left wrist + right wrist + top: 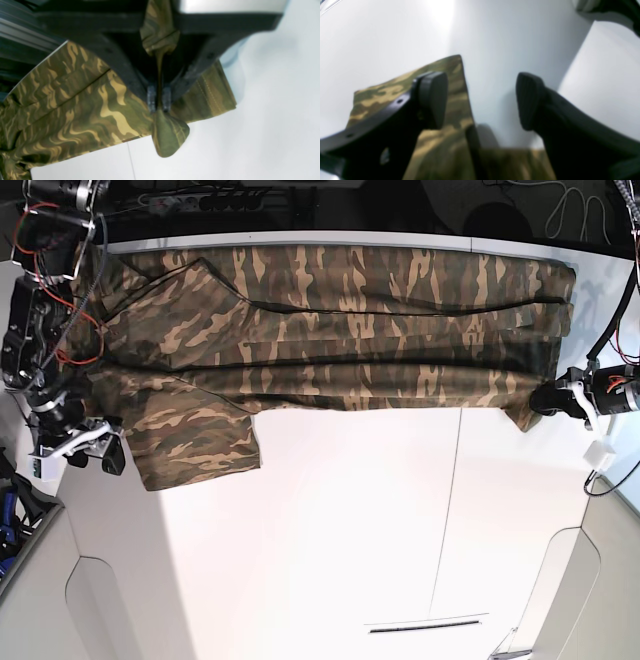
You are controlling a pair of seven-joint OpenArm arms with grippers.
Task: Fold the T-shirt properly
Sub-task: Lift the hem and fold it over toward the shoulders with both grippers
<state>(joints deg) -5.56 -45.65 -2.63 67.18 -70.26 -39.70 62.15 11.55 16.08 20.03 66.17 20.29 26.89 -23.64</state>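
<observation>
The camouflage T-shirt [330, 320] lies spread lengthwise across the far half of the white table [350, 520], with one sleeve [190, 440] hanging toward the front left. My left gripper [158, 100] is shut on a bunched corner of the shirt's hem [170, 135]. In the base view it [547, 400] sits at the shirt's right end. My right gripper [481, 100] is open, with one finger [432, 97] over the sleeve cloth [455, 75] and the other finger [530, 100] over bare table. In the base view it [108, 455] is at the sleeve's left edge.
The table's far edge [300, 245] runs just behind the shirt, with cables and dark gear beyond. Panel seams [460, 480] cross the white tabletop. A thin slot [425, 625] lies near the front. The right arm's wired links [40, 300] stand along the left side.
</observation>
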